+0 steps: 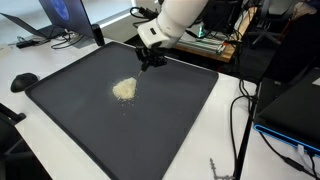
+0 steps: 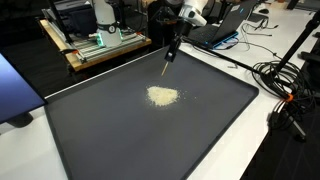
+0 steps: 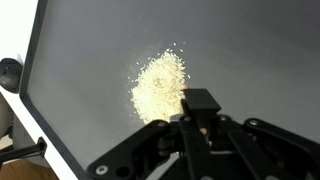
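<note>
A small heap of pale grains [image 1: 125, 90] [image 2: 162, 96] [image 3: 160, 85] lies near the middle of a large dark mat [image 1: 170, 130] [image 2: 150, 140] [image 3: 250, 50]. My gripper [image 1: 150, 58] [image 2: 175, 45] [image 3: 200, 115] hangs over the mat, beyond the heap. Its jaws are shut on a thin stick-like tool [image 2: 167, 64] that slants down towards the mat. In the wrist view the tool's end [image 3: 200, 100] sticks out between the jaws, just beside the heap. I cannot tell whether the tip touches the mat.
The mat lies on a white table [image 1: 60, 160]. A laptop [image 1: 60, 15] and a round black object [image 1: 24, 81] stand off one side. Cables [image 1: 240, 110] [image 2: 285, 85] trail along the other. A wooden rack with electronics [image 2: 100, 45] stands behind the table.
</note>
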